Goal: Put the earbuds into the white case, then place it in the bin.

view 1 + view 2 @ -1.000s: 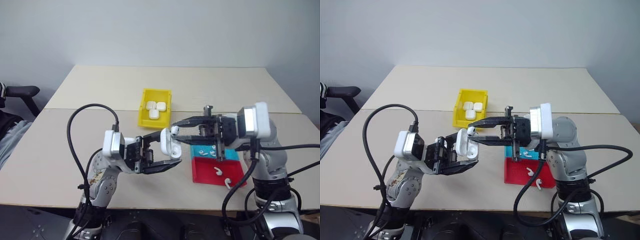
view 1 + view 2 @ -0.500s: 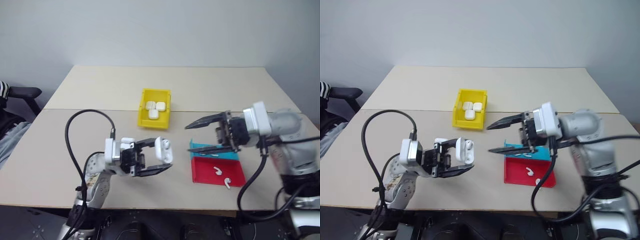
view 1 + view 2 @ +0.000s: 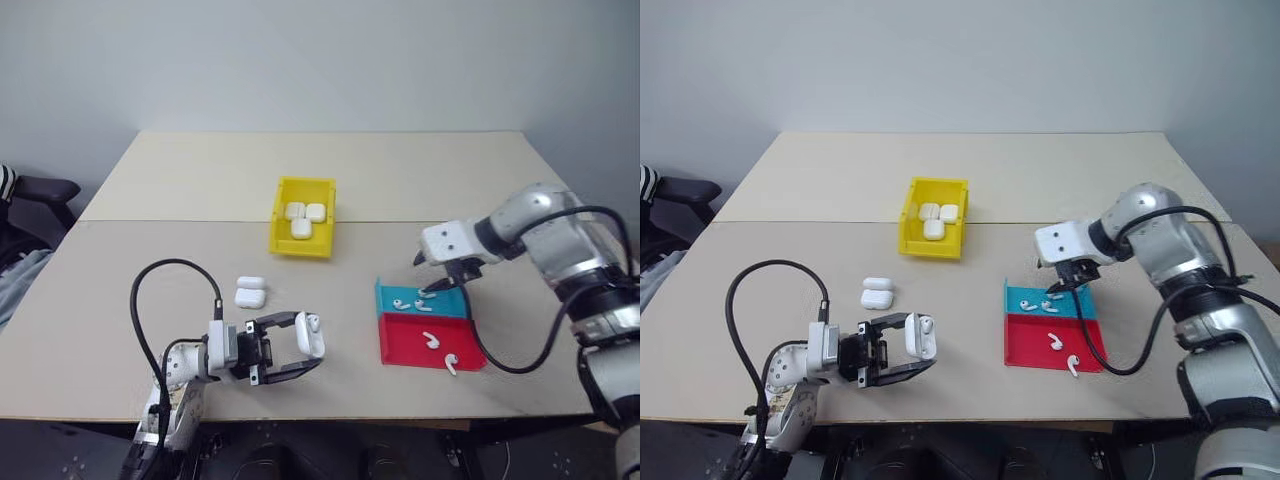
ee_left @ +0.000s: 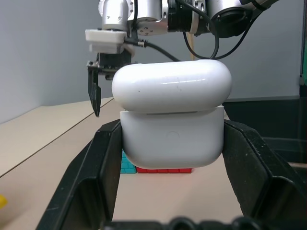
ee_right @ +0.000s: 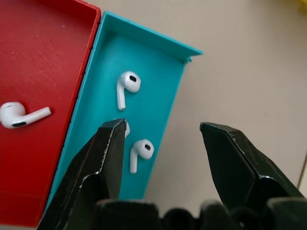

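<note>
My left gripper is shut on the white case low over the table's front left. The case stands upright between the fingers with its lid open. My right gripper is open and points down over the far edge of the teal tray. Three earbuds lie in that tray, one partly hidden behind a finger. Two more earbuds lie in the red tray beside it. The yellow bin stands at mid-table with three white cases inside.
One open white case lies on the table between the bin and my left gripper. A black cable loops up from the left arm. The table's front edge runs just this side of the left hand. A dark chair arm is off the table's left side.
My left gripper sank toward the table with the case still in it. My right gripper drew away from the case, swung right and down, and now points into the teal tray.
</note>
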### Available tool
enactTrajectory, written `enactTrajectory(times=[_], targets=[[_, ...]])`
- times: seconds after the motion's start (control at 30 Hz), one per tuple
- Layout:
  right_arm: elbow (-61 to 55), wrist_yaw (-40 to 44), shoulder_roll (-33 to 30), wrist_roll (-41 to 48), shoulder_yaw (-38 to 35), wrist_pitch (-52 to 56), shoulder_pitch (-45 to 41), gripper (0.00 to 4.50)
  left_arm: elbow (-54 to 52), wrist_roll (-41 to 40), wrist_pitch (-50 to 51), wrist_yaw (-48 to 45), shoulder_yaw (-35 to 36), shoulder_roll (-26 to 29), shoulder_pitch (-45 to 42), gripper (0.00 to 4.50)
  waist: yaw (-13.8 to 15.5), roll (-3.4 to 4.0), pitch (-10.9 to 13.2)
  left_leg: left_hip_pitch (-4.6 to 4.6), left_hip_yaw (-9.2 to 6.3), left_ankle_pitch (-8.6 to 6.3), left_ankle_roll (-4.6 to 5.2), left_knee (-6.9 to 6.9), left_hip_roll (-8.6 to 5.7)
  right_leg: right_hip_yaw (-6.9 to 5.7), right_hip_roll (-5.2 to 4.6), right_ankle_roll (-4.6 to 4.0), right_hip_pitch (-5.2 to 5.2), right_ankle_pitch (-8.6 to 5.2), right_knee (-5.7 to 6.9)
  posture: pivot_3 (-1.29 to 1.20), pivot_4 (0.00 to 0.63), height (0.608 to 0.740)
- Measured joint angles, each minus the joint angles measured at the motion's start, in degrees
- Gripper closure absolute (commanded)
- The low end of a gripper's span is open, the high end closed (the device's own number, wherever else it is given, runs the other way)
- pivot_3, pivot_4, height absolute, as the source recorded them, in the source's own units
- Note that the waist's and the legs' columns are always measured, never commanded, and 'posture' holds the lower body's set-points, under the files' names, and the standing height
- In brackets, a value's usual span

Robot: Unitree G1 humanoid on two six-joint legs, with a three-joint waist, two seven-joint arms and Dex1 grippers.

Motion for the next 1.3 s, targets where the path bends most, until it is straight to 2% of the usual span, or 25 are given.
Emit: enactTrajectory(times=[0.33,0.67,0.77,1.13,1.3], targets=[[5.85,-0.33,5.79,-5.53,3.33,-5.08,-1.17,1.54,-1.65,0.22,-0.28,2.57,-0.86,0.03,1.15,1.67,-0.05,0.01,0.0,0.01,0.02,0.0,0.0,0.0,0.0,0.0,-0.02,0.0,0.01,0.0,0.02,0.0,0.15,0.74],[7.87,-0.48,7.57,-8.17,4.0,-5.98,-1.17,1.54,-1.57,0.28,-1.9,3.28,-0.92,0.24,0.82,1.67,-0.05,0.02,0.0,0.01,0.03,0.01,-0.01,0.0,0.0,-0.01,-0.02,-0.01,0.01,0.01,0.03,0.0,0.15,0.74],[8.01,-0.66,7.75,-8.65,4.02,-7.22,-1.17,2.13,-1.41,0.35,-2.11,3.33,-0.98,0.23,0.68,1.67,-0.06,0.02,0.0,0.01,0.03,0.01,-0.02,0.0,0.0,-0.01,-0.02,-0.01,0.01,0.01,0.02,0.0,0.15,0.74],[8.99,-1.59,8.39,-9.55,4.07,-9.21,-1.17,2.13,-1.38,0.66,-2.14,3.94,-0.98,0.72,0.39,1.67,-0.07,0.02,0.0,0.01,0.03,0.02,-0.03,0.0,0.0,-0.01,-0.02,-0.01,0.01,0.01,0.03,0.0,0.15,0.74],[9.24,-1.9,8.37,-9.82,4.11,-13.25,-1.16,2.13,-1.38,0.66,-2.15,4.2,-0.97,0.89,-0.35,1.67,-0.07,0.03,0.0,0.02,0.03,0.03,-0.04,0.0,0.0,-0.01,-0.02,-0.01,0.01,0.01,0.03,0.0,0.15,0.74]])
